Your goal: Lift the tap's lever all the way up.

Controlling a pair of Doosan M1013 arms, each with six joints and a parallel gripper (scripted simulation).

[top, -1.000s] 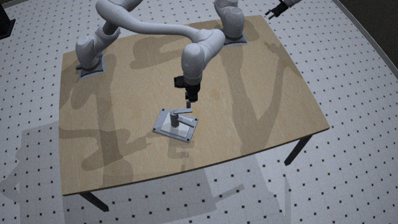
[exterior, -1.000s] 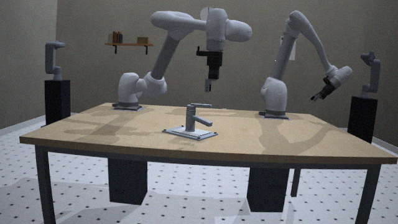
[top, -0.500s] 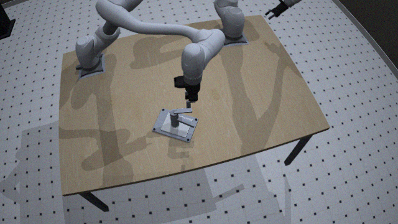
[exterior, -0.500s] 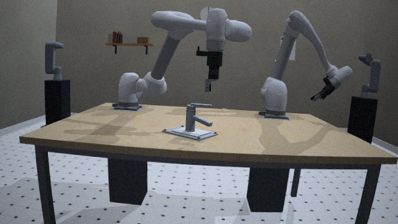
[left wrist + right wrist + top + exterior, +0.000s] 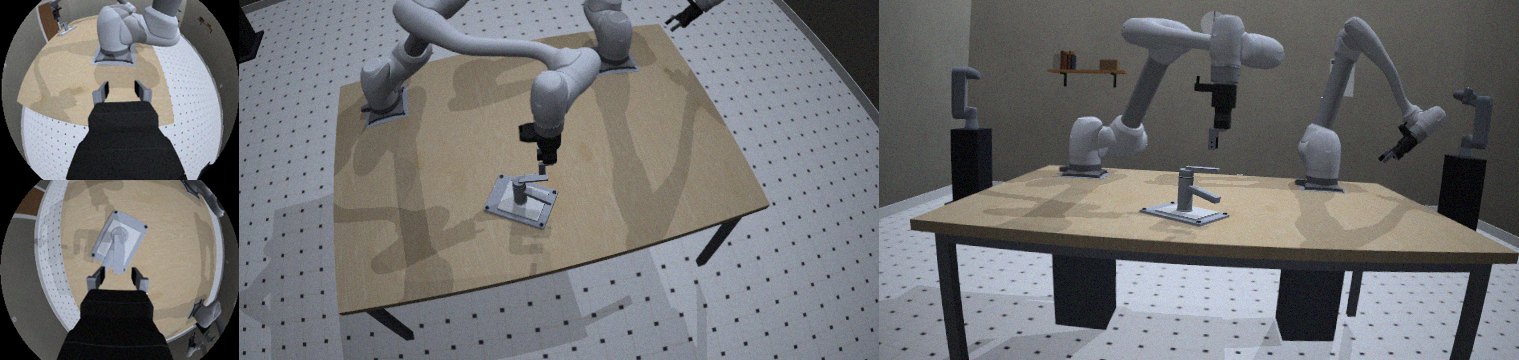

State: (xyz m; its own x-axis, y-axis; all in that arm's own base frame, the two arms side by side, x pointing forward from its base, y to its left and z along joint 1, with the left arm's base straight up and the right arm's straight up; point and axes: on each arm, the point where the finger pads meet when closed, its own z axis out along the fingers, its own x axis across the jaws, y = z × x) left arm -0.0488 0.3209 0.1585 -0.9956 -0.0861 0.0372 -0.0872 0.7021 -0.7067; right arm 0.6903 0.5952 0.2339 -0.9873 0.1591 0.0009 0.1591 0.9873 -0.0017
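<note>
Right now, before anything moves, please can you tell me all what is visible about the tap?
The tap is grey and looks like metal. Its round body stands upright on a flat plate with dark dots at the corners, on the wooden table. The spout slopes down; the lever on top lies about level. The right gripper, jaws open, is above, seemingly without touching it.

No chg visible betw. earlier pics & now, top or ext. view.
</note>
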